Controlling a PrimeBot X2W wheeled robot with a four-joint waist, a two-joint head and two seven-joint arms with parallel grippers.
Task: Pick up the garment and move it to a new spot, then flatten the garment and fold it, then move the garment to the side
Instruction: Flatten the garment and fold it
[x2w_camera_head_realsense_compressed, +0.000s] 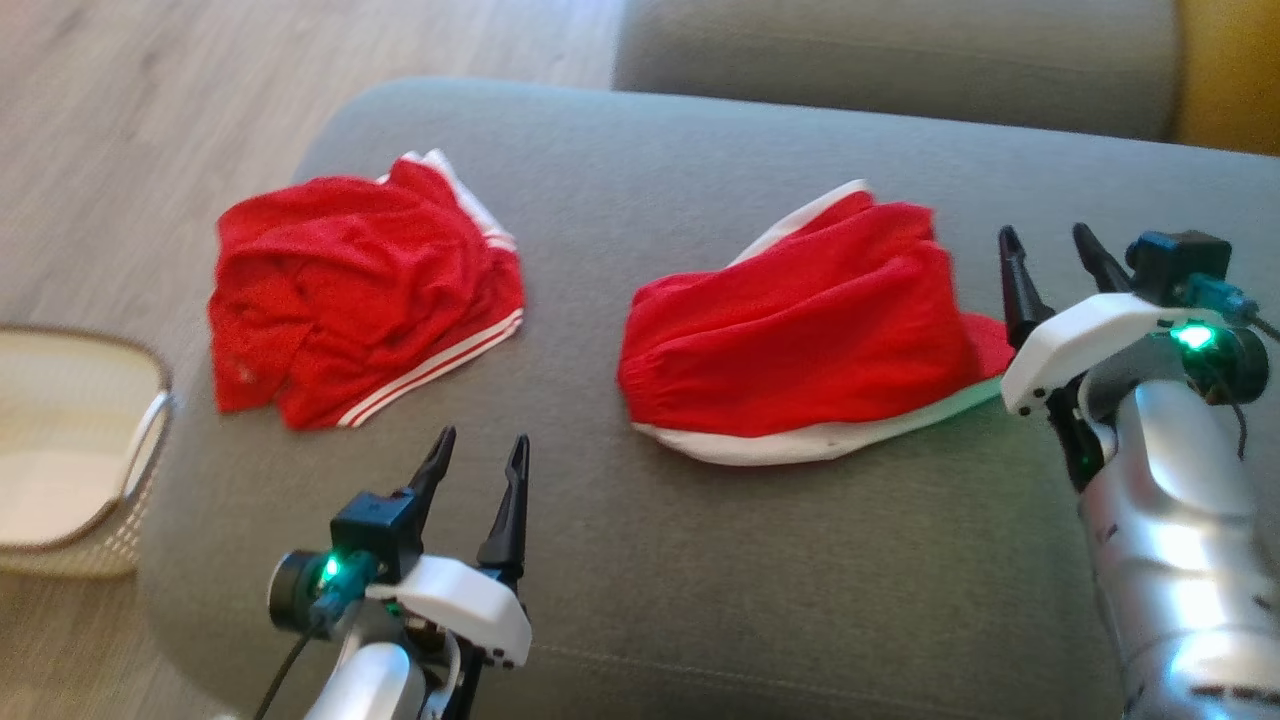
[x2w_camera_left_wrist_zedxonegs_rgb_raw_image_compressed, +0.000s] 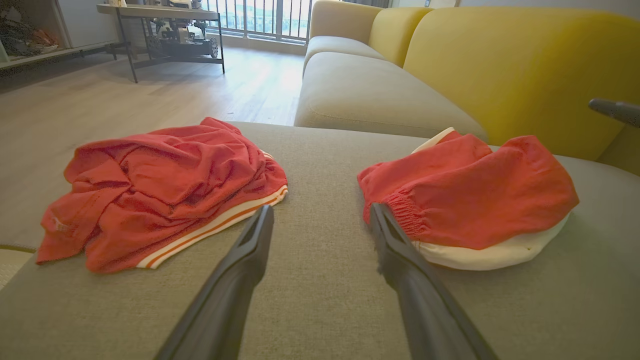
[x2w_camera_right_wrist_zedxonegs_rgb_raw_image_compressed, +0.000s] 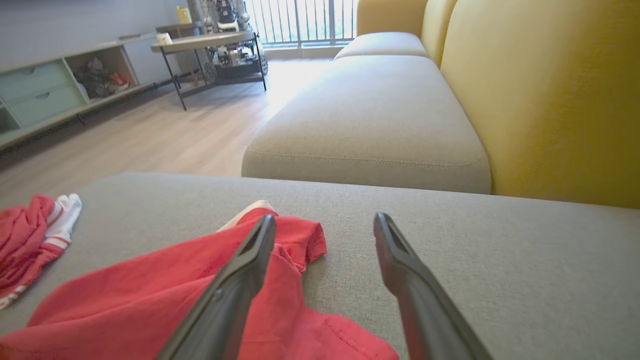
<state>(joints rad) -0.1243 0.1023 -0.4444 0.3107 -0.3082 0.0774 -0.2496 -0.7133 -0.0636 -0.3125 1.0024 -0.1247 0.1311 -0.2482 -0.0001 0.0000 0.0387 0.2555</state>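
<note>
Bunched-up red garment (x2w_camera_head_realsense_compressed: 800, 330) lies on the grey cushion (x2w_camera_head_realsense_compressed: 640, 560), just beside the right gripper (x2w_camera_head_realsense_compressed: 1043, 232), fingers spread, holding nothing. Left gripper (x2w_camera_head_realsense_compressed: 483, 436) likewise released. Crumpled red shorts (x2w_camera_head_realsense_compressed: 360, 300) lie near a pale basket (x2w_camera_head_realsense_compressed: 150, 430).

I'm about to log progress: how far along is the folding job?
Done: no folding yet; the bunched-up garment lies on the cushion. In hand: nothing; the right pincer stands open beside it, and the left pincer is open too. Left: the crumpled garment near the basket looks unfolded too.
</note>
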